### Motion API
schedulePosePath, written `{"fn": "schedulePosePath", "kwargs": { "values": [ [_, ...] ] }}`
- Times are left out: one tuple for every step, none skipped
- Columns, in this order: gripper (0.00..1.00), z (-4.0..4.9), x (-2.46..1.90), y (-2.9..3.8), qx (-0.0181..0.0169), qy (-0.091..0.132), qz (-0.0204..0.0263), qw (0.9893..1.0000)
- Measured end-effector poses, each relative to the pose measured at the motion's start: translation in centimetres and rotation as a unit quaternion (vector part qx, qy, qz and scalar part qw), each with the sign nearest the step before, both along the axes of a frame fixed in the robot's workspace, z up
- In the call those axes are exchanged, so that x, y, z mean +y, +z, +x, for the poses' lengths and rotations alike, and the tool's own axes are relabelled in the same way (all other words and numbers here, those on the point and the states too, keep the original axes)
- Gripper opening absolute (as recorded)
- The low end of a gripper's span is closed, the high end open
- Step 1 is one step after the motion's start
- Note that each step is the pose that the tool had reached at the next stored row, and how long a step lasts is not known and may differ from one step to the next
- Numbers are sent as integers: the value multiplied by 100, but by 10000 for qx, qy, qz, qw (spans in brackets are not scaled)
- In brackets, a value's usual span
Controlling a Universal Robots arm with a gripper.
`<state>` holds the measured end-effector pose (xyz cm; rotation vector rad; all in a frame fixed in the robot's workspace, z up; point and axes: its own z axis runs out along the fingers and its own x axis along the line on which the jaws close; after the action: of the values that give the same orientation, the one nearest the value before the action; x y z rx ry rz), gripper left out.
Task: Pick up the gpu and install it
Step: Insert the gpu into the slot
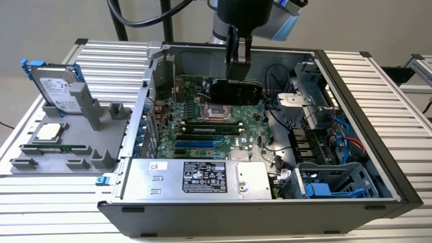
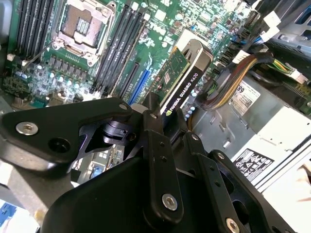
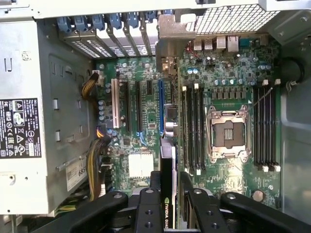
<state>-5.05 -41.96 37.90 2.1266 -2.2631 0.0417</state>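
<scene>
Gripper (image 3: 167, 204) pinching the gpu (image 3: 167, 160) edge-on above the motherboard (image 3: 146, 121) inside the open case (image 1: 351, 101), long axis running along the expansion slots (image 3: 160, 109), card hanging just beside the blue one

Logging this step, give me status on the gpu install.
Gripper shut on gpu. Card held edge-down above motherboard inside case, not seated. Nothing visibly blocking.
</scene>
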Motion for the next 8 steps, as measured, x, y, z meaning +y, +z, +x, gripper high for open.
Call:
{"fn": "schedulePosePath", "kwargs": {
  "values": [
    [0, 0, 0, -4, 0, 0, -3, 10000],
    [0, 0, 0, -8, 0, 0, -6, 10000],
    [0, 0, 0, -13, 0, 0, -9, 10000],
    [0, 0, 0, -16, 0, 0, -12, 10000],
    [0, 0, 0, -19, 0, 0, -13, 10000],
    [0, 0, 0, -19, 1, 0, -13, 10000],
    [0, 0, 0, -19, 1, 0, -14, 10000],
    [0, 0, 0, -21, 0, 0, -13, 10000]
  ]
}}
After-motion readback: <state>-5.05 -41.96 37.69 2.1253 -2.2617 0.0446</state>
